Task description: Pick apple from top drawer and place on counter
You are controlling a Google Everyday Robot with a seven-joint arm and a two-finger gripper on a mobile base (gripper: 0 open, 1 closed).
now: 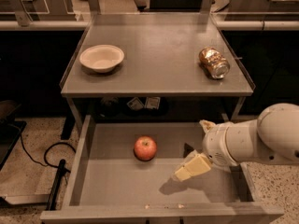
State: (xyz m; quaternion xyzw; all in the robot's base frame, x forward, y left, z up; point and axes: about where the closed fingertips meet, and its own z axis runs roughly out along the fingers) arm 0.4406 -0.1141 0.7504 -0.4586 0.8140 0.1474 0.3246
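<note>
bowl (102, 58): cream, shallow, upright, at upper left
can (214, 62): crushed, gold-brown, lying on its side, well apart from the bowl, to its right
tags (144, 103): two small pale pieces in shadow, lower than bowl and can
cable (35, 155): black, looping over the floor at left
floor (28, 134): pale, speckled
gripper (191, 166): lower right, well below the can

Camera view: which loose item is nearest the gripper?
The red apple, down in the top drawer alongside the gripper; the bowl and crushed can sit on the counter.
</note>
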